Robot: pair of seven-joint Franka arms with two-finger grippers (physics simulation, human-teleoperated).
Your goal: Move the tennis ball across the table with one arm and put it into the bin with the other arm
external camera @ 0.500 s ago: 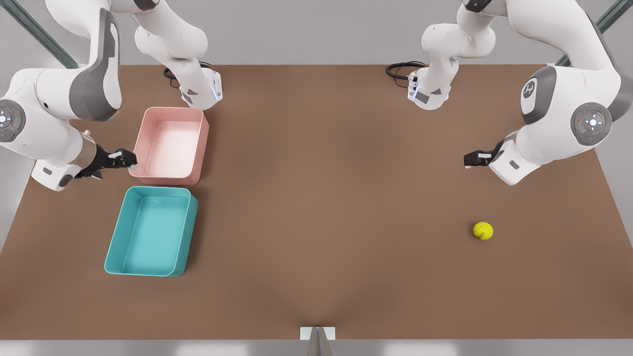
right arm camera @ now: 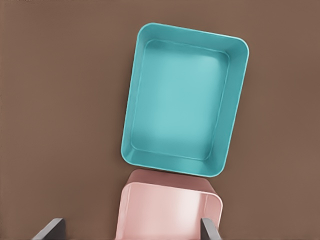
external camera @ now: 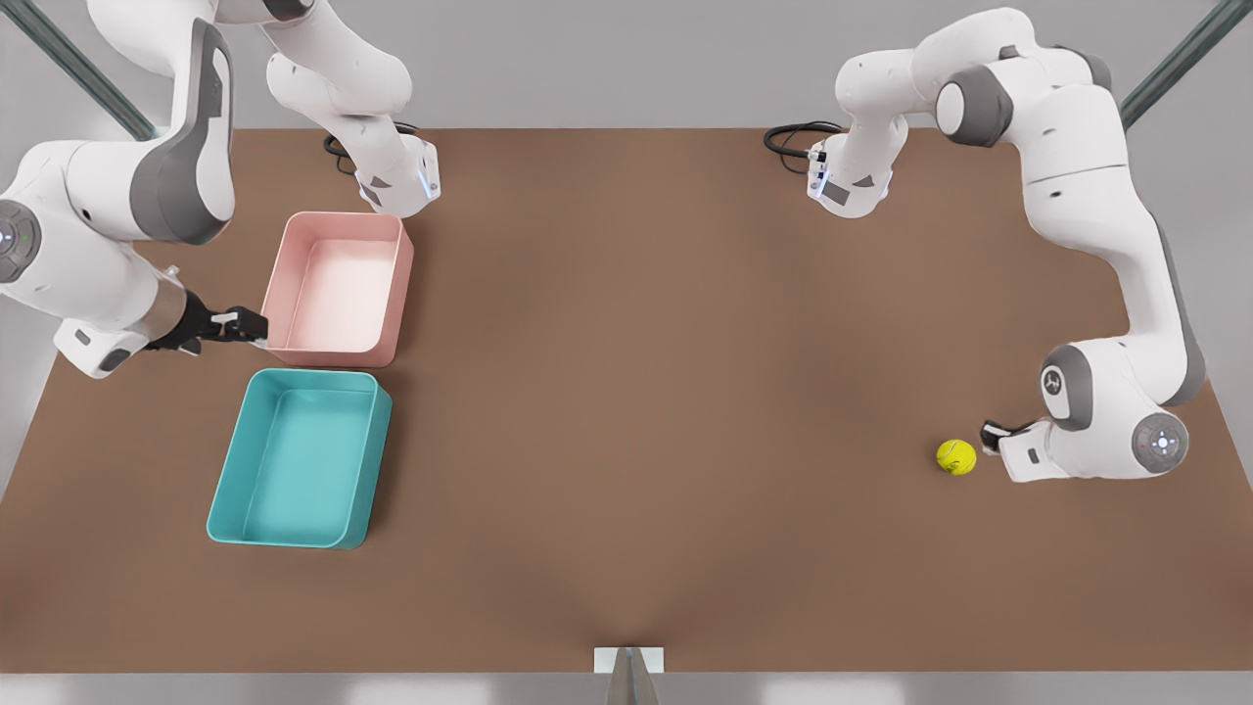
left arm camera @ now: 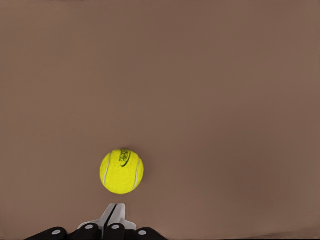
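The tennis ball (external camera: 956, 456) rests on the brown table toward the front view's right. In the left wrist view the tennis ball (left arm camera: 121, 171) lies just beyond my fingertips. My left gripper (external camera: 991, 434) sits low beside it, a small gap away, and the left gripper (left arm camera: 116, 214) is shut with nothing in it. At the front view's left, my right gripper (external camera: 251, 326) hovers by the pink tray's near corner. The right gripper (right arm camera: 132, 226) is open, its fingers spread wide above the pink tray's edge.
A pink tray (external camera: 284, 257) and a teal tray (external camera: 227, 460) stand side by side at the front view's left, both with nothing inside. The teal tray (right arm camera: 132, 107) and pink tray (right arm camera: 131, 192) show below the right wrist. Black cables (external camera: 788, 137) lie at the table's back.
My left arm has swung down and toward the table's front, bringing its gripper from well behind the ball to right beside it. The right gripper shifted slightly. The ball stayed put.
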